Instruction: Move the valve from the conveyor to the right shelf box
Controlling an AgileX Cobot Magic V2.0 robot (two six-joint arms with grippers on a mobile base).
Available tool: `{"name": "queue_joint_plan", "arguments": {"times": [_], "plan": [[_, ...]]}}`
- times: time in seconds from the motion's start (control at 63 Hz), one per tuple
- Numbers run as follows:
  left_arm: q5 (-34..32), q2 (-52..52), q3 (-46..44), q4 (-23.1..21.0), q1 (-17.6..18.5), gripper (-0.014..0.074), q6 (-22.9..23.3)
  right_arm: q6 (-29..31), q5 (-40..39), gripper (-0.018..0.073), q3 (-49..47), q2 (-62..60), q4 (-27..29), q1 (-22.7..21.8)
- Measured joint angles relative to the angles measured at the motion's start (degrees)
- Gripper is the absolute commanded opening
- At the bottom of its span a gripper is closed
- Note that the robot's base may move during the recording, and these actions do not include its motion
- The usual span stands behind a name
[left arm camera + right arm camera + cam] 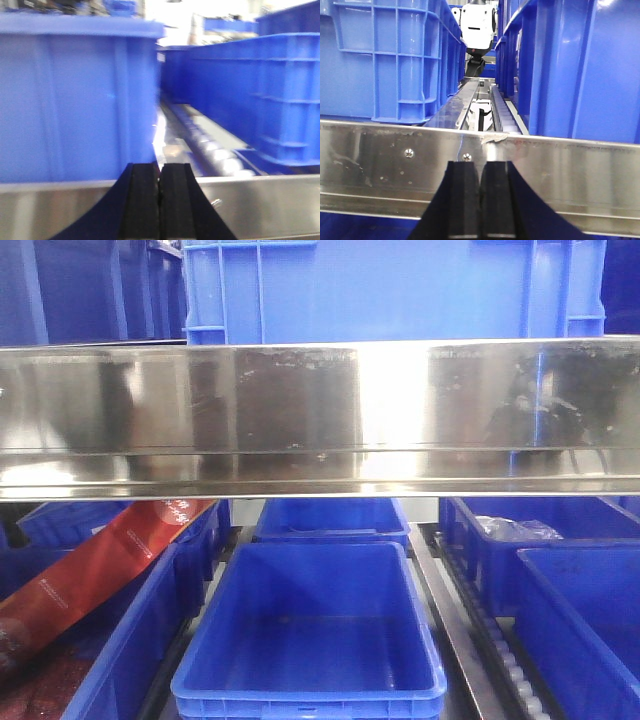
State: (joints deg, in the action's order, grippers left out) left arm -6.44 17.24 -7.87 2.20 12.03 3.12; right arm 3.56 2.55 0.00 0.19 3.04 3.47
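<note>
- Two grippers in view, each seen from its own wrist camera at the bottom centre of the frame.
- Left gripper (160, 210): black fingers pressed together, only a thin dark seam between them, nothing pinched; poised in front of a steel rail (260, 205) running across the bottom of the frame.
- Behind that rail: a blue bin (75, 100) filling the left half, more blue crates (260, 95) at the right, a roller track (210, 145) in the gap between them; view blurred.
- Right gripper (481, 205): black fingers likewise pressed together, holding nothing; just before a shiny steel shelf edge (560, 170) with two screws.
- Beyond that edge: a blue crate (390, 60) at upper left, another blue crate (570, 65) at right, a narrow lane with rollers (502, 112) between, and a white machine (478, 25) at top centre, far down the lane.
- Front view: broad reflective steel beam (320, 420) across the middle; blue crate (390, 290) above it; open blue box (310, 620) at lower centre, with no contents visible; blue box with a red package (95, 570) at lower left; blue boxes (580, 600) at lower right, one holding something in clear plastic (515, 530).
- Valve: not seen in any view, so position cannot be told.
</note>
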Motion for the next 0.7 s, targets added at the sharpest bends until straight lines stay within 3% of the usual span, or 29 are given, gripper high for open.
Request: {"name": "queue_joint_plan", "arguments": {"times": [0.159, 0.302, 0.699], "plan": [[0.0, -9.0, 5.5, 0.2, -3.3, -0.0111, 0.1, 0.0, 0.0, -0.0162, 0.0, 0.0, 0.0, 0.0], [1.7, -15.7, 7.7, 0.2, -4.1, -0.0111, 0.1, 0.0, 0.0, -0.0162, 0.0, 0.0, 0.0, 0.0], [5.7, -16.9, 7.9, 0.4, -4.1, -0.0111, 0.1, 0.0, 0.0, -0.0162, 0.0, 0.0, 0.0, 0.0]]}}
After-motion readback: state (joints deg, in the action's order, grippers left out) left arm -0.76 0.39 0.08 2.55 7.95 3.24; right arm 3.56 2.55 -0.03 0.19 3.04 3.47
